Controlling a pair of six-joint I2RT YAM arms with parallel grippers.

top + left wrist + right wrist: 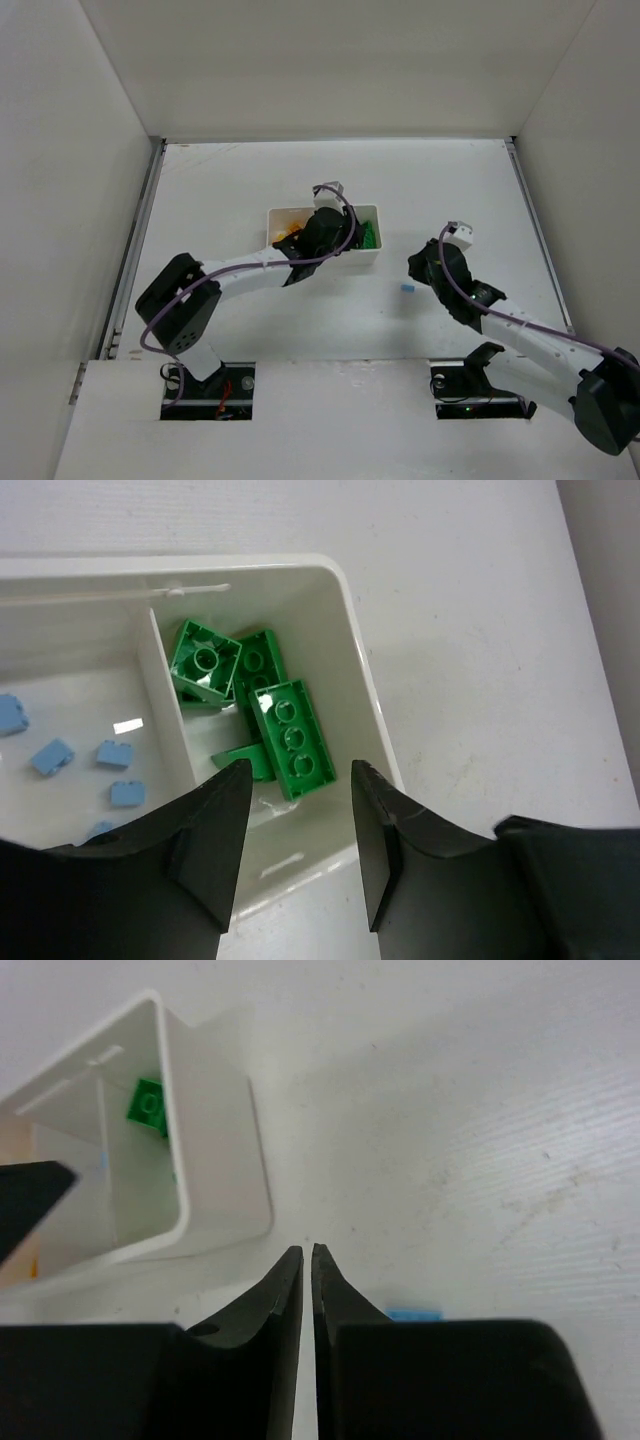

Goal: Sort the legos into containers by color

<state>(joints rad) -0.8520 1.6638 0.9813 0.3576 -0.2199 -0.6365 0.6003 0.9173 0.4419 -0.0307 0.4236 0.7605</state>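
The white tray (372, 254) stands mid-table. My left gripper (296, 770) is open and empty, hovering over the near edge of its right compartment, which holds several green bricks (292, 737). The middle compartment holds several pale blue bricks (115, 754). Yellow-orange bricks (287, 233) lie in the left compartment. My right gripper (307, 1251) is shut and empty, above the table right of the tray (215, 1110). One pale blue brick (408, 288) lies on the table beside it, and shows just right of the fingers in the right wrist view (412, 1314).
White walls enclose the table on the left, back and right. The tray's divider wall (170, 705) separates the blue and green bricks.
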